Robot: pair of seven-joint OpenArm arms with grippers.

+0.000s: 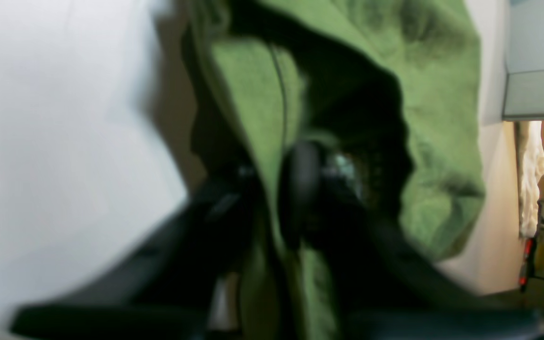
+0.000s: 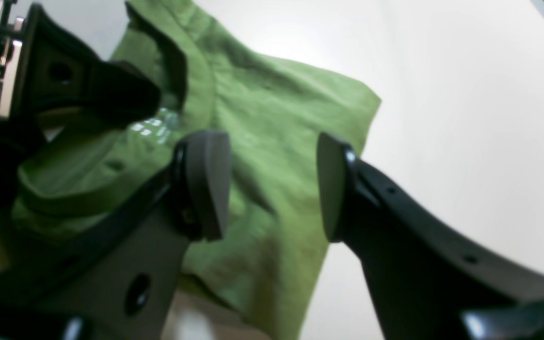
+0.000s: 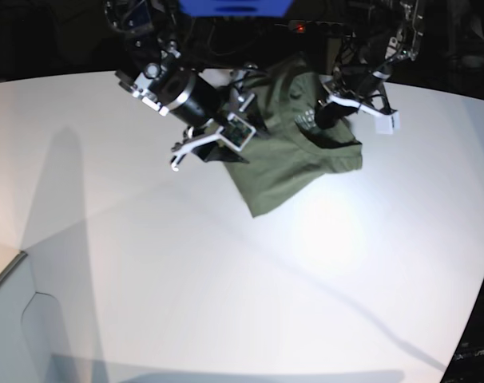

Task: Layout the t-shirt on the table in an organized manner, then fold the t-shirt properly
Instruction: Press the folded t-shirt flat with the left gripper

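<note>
1. Nearest the lens in the right wrist view, the right gripper (image 2: 272, 184) has its two pads standing well apart with only air between them; it holds nothing and hovers just above the cloth.
2. Below it, the t-shirt (image 2: 272, 118) is bunched, with its collar toward 10 o'clock and a free edge trailing toward 6 o'clock.
3. From the base view, the t-shirt (image 3: 294, 163) sits near the far edge of the table (image 3: 226, 303), toward 12 o'clock, partly lifted and crumpled rather than spread flat.
4. On the left gripper (image 1: 272, 198), the jaws look closed on a fold of the t-shirt (image 1: 437, 118), by the pale collar label, though that view is blurred.
5. Handling, as a judgement: soft, light, limp cloth that will sag and drag wherever it is not held, and it is not fragile.
6. Best holds are likely seamed edges: the collar, the shoulder seams or the hem corners, pinched through a single layer so the shirt can be pulled out flat.
</note>
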